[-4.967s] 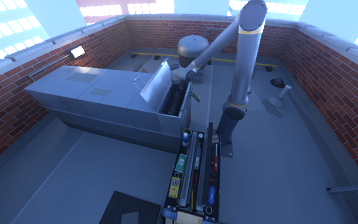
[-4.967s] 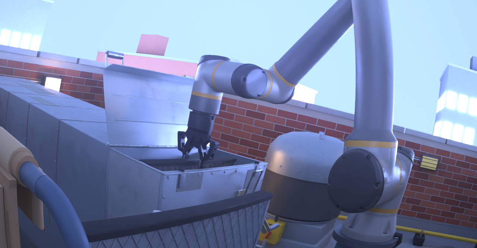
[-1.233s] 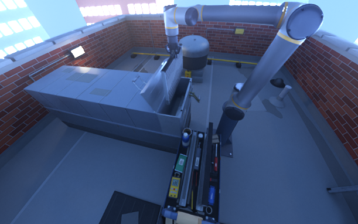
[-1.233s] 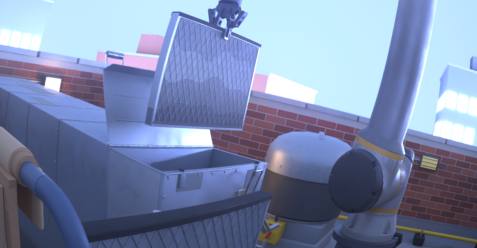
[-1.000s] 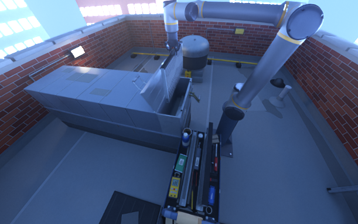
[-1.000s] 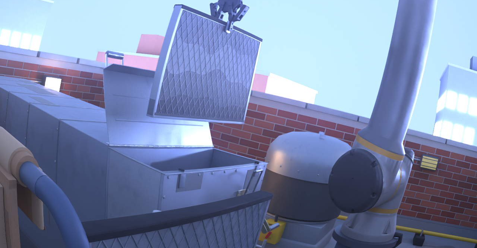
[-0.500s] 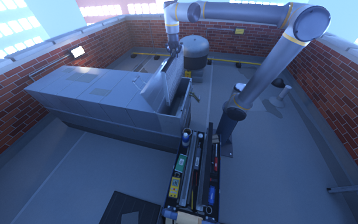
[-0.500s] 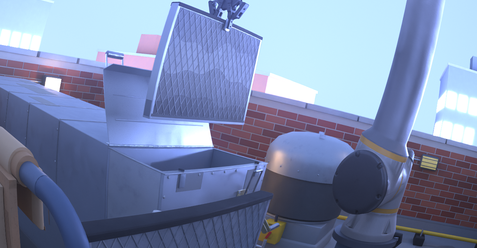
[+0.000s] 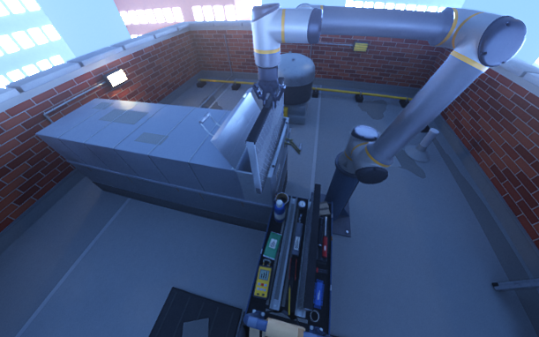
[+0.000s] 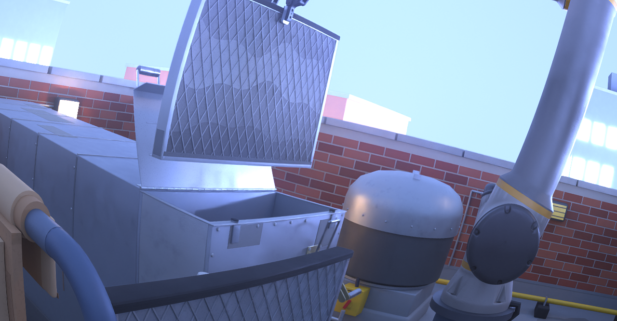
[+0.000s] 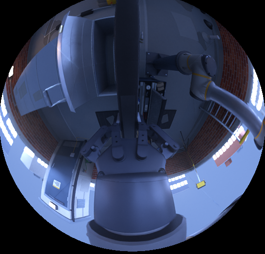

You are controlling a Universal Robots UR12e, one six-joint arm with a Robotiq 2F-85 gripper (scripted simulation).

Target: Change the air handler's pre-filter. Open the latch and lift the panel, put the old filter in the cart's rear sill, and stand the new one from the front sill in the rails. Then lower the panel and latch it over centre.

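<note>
At the end of the long grey air handler (image 9: 145, 145) the access panel (image 9: 231, 125) stands raised and the bay (image 10: 259, 207) below it lies open. The old filter (image 10: 248, 82), a square metal frame with diamond mesh, hangs in the air above the open bay, clear of its rim. The new filter (image 9: 311, 251) stands on edge in the tool cart (image 9: 293, 264) near the arm's base. The latch (image 10: 323, 233) hangs on the front wall of the bay. My gripper (image 10: 287, 6) is closed on the top edge of the old filter.
The cart holds several tools and bottles beside its sills. A round grey tank (image 10: 401, 224) stands just past the air handler's end. The arm's pedestal (image 9: 344, 194) is between the cart and the tank. Brick walls enclose the roof.
</note>
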